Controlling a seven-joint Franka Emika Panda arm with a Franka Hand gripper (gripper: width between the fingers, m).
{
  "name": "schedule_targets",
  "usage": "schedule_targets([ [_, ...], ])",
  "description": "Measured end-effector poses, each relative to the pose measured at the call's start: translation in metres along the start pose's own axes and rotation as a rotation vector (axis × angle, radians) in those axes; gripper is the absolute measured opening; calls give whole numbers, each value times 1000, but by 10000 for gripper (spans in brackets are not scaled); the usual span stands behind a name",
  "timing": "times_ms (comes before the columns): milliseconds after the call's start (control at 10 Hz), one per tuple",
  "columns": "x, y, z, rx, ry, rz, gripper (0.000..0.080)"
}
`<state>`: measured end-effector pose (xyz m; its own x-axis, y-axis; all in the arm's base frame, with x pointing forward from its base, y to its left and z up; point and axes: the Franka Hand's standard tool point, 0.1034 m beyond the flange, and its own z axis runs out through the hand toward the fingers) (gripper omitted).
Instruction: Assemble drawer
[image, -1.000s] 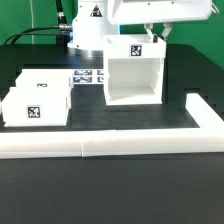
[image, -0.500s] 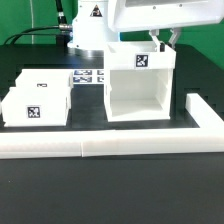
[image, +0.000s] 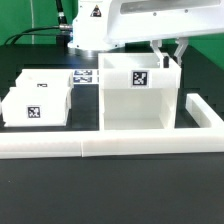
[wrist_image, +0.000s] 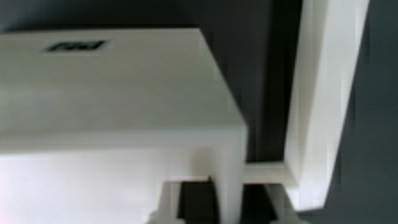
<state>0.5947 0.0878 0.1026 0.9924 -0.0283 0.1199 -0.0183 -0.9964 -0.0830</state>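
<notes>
Our gripper (image: 168, 56), pinched shut on the right side wall of the box shell (image: 140, 100), has dragged it within the last second from upper centre to mid-frame, close to the wall strip (image: 110, 147), which we judge readies it for the trays (image: 40, 100).

The white arm (image: 150, 18) reaches in above the shell (image: 138, 100), with its wrist over the shell's rear corner on the exterior view's right. The gripper (image: 169, 57) points down, its two light grey fingers (image: 181, 50) straddling the top edge of the shell's wall and pinched against it.
</notes>
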Motion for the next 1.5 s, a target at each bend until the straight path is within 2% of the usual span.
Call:
schedule_targets([
  [1000, 0, 0, 0, 0, 0, 0, 39],
  [1500, 0, -5, -1, 2, 1, 116, 39],
])
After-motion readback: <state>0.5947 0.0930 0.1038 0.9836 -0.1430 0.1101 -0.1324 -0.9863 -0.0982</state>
